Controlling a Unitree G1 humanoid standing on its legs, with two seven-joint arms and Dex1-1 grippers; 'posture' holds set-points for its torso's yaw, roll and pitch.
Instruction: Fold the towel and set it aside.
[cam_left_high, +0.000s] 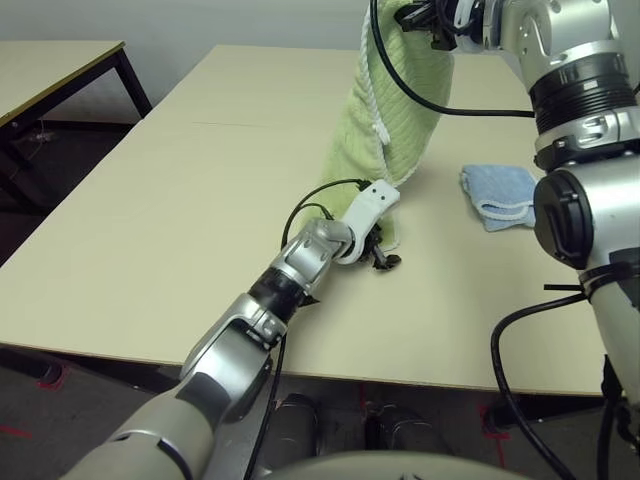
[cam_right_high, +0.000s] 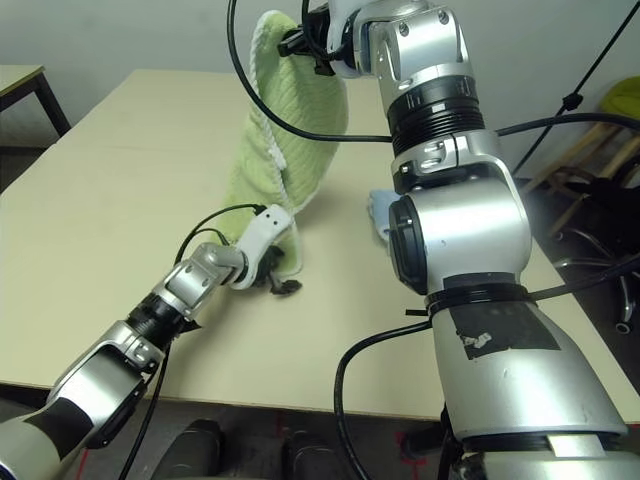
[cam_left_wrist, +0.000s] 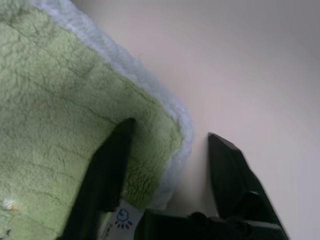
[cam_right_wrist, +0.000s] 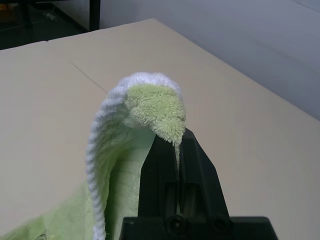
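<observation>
The towel (cam_left_high: 395, 100), light green with white stitched edging, hangs from its top corner down to the table (cam_left_high: 150, 250). My right gripper (cam_right_wrist: 170, 137) is shut on that top corner, held high above the far side of the table (cam_right_high: 300, 40). The towel's lower end rests crumpled on the tabletop. There my left gripper (cam_left_high: 385, 258) sits low at the bottom corner. In the left wrist view one black finger (cam_left_wrist: 107, 170) lies on the green pile and the other finger (cam_left_wrist: 235, 170) is over bare table, with the white-edged corner (cam_left_wrist: 175, 125) between them; the jaws stand apart.
A small folded light blue cloth (cam_left_high: 500, 195) lies to the right of the towel. Black cables (cam_left_high: 430, 100) loop from the right arm in front of the towel. A second table (cam_left_high: 50, 70) stands at the far left, and a chair (cam_right_high: 600, 210) is off the table's right side.
</observation>
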